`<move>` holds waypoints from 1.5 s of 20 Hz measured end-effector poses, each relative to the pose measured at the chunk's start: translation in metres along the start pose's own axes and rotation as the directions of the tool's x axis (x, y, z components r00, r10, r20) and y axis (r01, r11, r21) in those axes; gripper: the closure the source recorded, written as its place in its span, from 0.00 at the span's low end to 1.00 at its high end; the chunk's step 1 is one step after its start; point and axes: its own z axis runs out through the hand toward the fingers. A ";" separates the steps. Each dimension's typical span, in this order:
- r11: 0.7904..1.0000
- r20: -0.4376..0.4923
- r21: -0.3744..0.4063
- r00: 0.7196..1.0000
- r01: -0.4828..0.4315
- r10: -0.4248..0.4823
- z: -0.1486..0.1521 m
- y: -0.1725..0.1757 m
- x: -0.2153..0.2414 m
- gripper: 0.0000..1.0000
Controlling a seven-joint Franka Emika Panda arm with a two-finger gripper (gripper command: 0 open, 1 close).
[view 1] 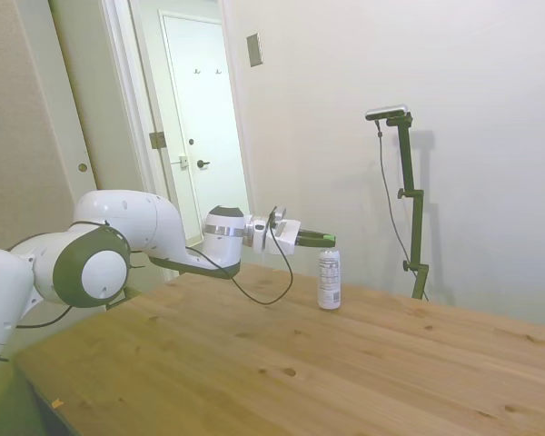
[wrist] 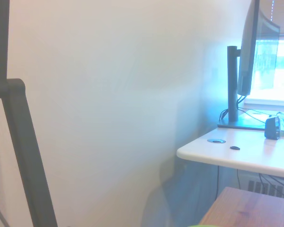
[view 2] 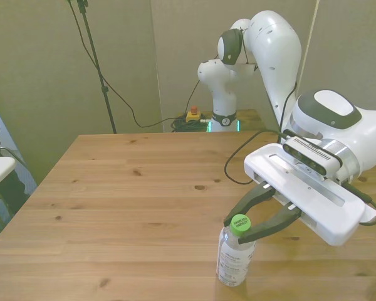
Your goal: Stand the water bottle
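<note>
Green-capped and clear, the water bottle (view 2: 235, 257) stands upright on the wooden table (view 2: 131, 194), with its cap set between the two dark fingertips of the pincer (view 2: 245, 228). The fingers (view 2: 254, 200) reach out level from the white arm (view 1: 118, 241) and sit at either side of the cap, spread only about as wide as the cap itself; whether they press on it or stand just off it I cannot tell. Below the pincer, the bottle's white printed label (view 1: 329, 280) faces the side camera.
</note>
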 end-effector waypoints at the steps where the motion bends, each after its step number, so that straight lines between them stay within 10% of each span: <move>1: 1.000 0.000 0.000 1.000 0.000 0.000 0.000 0.000 0.000 0.00; 30: 0.998 0.102 -0.051 0.994 -0.030 0.035 -0.024 -0.004 0.058 0.00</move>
